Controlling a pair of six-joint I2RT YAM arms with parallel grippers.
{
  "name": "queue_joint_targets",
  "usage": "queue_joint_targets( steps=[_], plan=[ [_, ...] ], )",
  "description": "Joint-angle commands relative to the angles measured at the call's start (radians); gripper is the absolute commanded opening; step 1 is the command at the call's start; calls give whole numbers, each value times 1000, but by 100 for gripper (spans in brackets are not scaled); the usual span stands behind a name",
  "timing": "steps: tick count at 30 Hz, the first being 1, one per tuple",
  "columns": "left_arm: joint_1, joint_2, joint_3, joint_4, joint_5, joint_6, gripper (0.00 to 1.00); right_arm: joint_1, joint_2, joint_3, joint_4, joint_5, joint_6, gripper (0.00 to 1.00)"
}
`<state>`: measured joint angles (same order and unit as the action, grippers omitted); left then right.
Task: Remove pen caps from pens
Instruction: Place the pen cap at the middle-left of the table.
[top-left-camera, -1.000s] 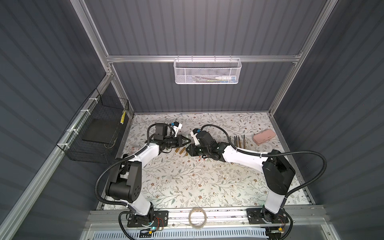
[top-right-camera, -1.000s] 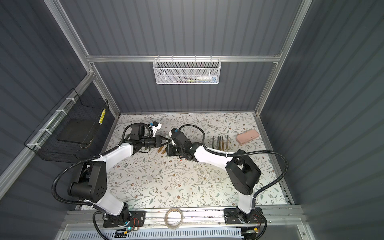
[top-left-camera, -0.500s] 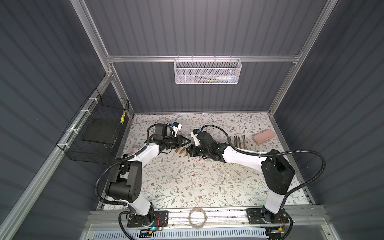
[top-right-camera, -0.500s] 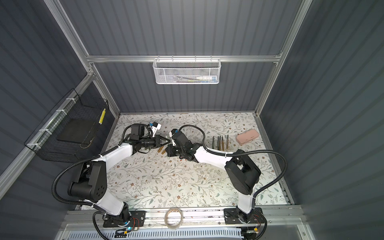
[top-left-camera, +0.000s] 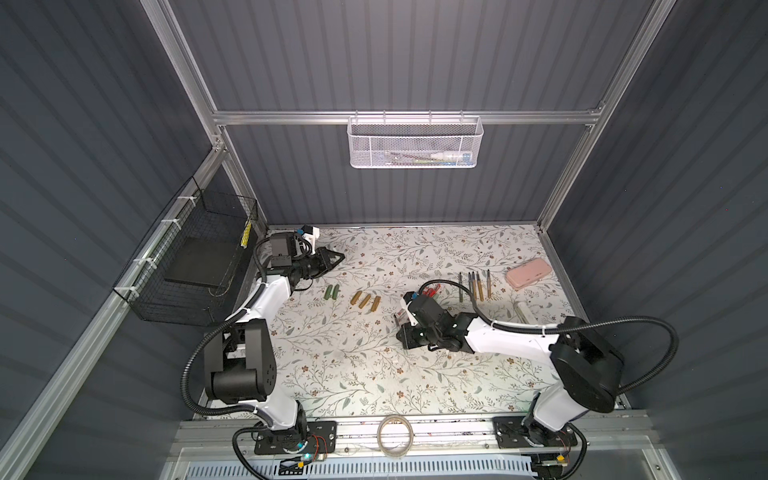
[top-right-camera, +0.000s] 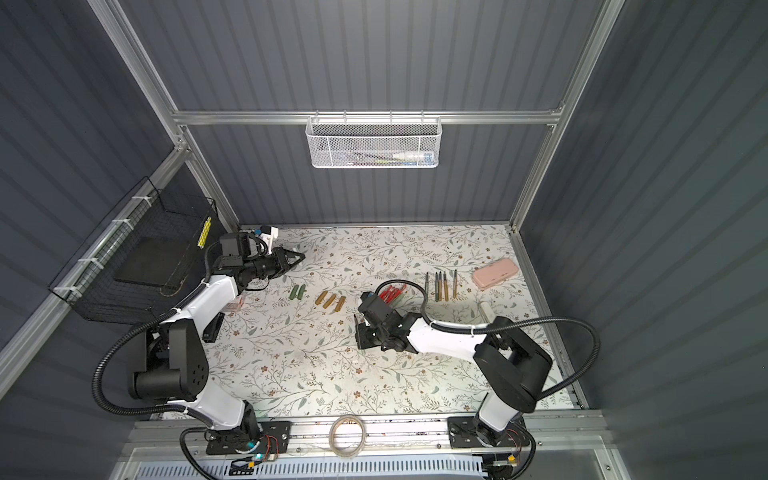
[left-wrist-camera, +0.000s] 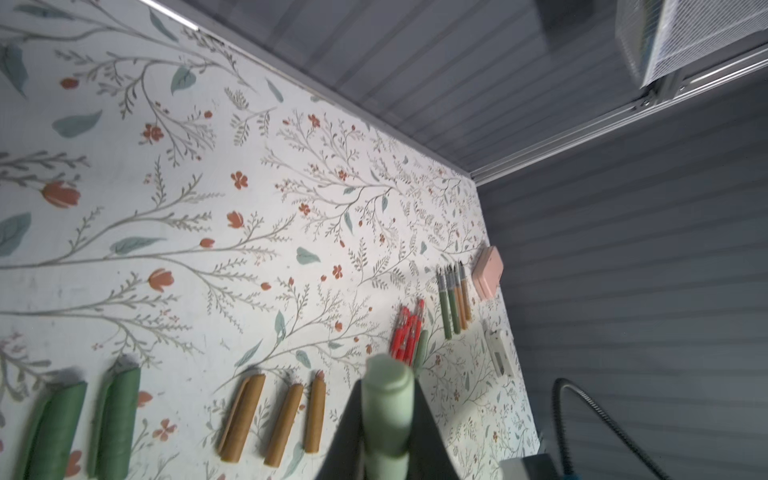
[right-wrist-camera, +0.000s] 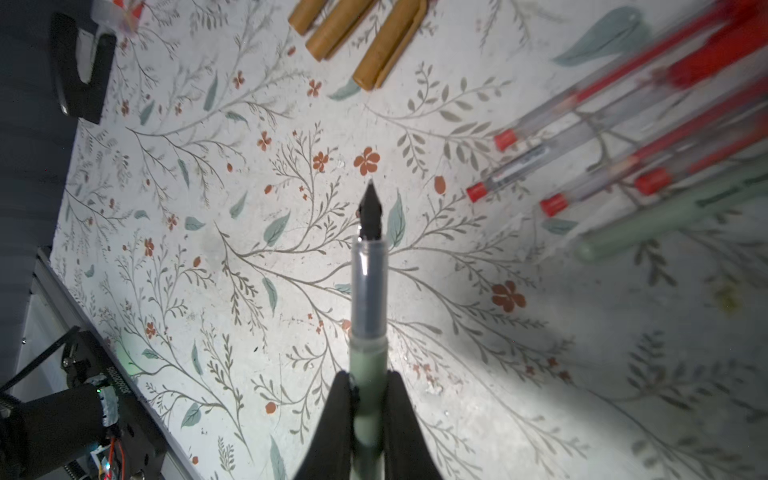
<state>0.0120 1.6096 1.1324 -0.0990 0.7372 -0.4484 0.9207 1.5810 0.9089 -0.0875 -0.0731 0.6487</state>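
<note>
Jaws on both arms are clamped: left gripper (top-left-camera: 337, 258) pinches a pale green cap (left-wrist-camera: 388, 395) poking out of its grip, right gripper (right-wrist-camera: 368, 388) squeezes the matching pale green pen (right-wrist-camera: 368, 286), bare black nib out over the floral mat (right-wrist-camera: 249, 249). Using the three golden-brown caps (top-left-camera: 365, 300) as marker: cap's held off past the two dark green caps (top-left-camera: 335, 292) just beside them, pen's near them, off toward the right arm's base, red-trimmed clear pens (top-right-camera: 390, 294) sit on their right-arm side, capless pens (top-left-camera: 480, 289) and pink case (top-left-camera: 528, 273) further that way
</note>
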Motion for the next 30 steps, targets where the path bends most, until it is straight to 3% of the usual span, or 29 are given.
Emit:
queue_joint_targets(
  steps=[1, 9, 18, 23, 30],
  plan=[
    [-7, -60, -47, -170, -98, 157, 0, -29, -86, -33, -46, 109, 31, 0],
    [-12, -133, -194, -386, -296, 403, 0, -204, -244, -128, -201, 125, 40, 0],
    [-12, -139, -291, -352, -390, 396, 1, -367, -340, -160, -414, 109, -36, 0],
    [-12, -102, -309, -316, -456, 380, 6, -434, -345, -190, -430, 100, -62, 0],
    [-12, 13, -269, -313, -432, 348, 9, -508, -304, -195, -422, 73, -96, 0]
  ],
)
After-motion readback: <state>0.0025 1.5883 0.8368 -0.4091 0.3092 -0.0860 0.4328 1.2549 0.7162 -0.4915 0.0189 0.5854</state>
